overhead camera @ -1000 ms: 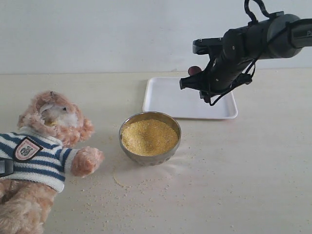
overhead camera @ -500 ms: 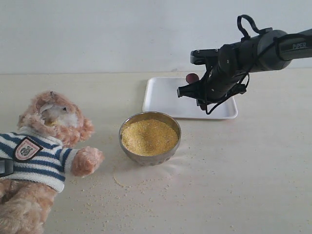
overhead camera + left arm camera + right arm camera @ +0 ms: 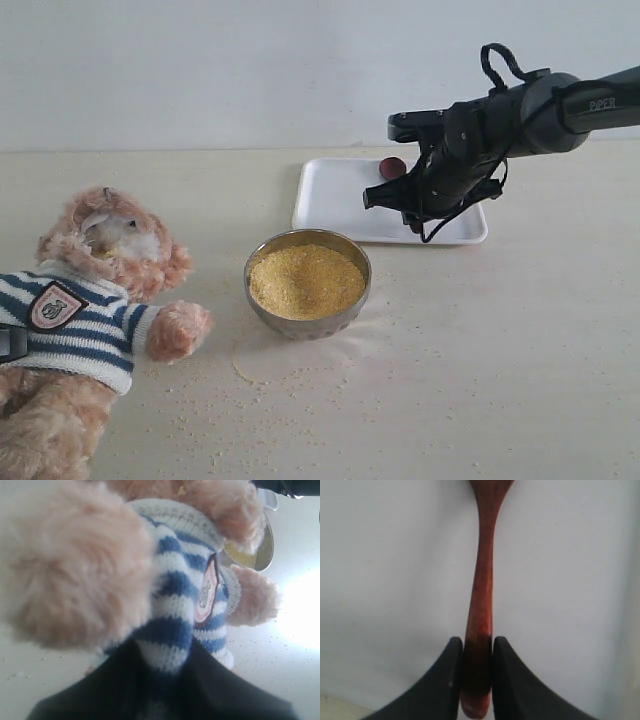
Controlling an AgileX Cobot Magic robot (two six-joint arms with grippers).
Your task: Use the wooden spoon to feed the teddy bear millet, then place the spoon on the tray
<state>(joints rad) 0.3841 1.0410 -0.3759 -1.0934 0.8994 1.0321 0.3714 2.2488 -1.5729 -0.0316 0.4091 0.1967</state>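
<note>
Over on the right, the black right gripper [image 3: 374,194] hangs low over the flat white rectangular tray [image 3: 335,205], its two fingers closed tight on the slim handle of the small dark reddish-brown wooden spoon [image 3: 392,167]. The right wrist view shows the grip best: the fingertips [image 3: 452,655] pinch the handle near its end, and the spoon [image 3: 482,580] runs straight out from them over the tray's white floor [image 3: 395,580]. I cannot tell whether it touches the tray. In front of the tray stands a round steel bowl [image 3: 256,295] heaped with fine yellow millet [image 3: 305,280], and loose grains are scattered on the pale table [image 3: 500,350] before it. The fluffy light-brown teddy bear [image 3: 90,300] in its navy-and-white striped shirt lies on its back at the left, one paw stretched toward the bowl. The left gripper [image 3: 165,680] is pressed against the bear's shirt [image 3: 175,580]; it shows only as a dark blur, and I cannot tell how far open it is.
</note>
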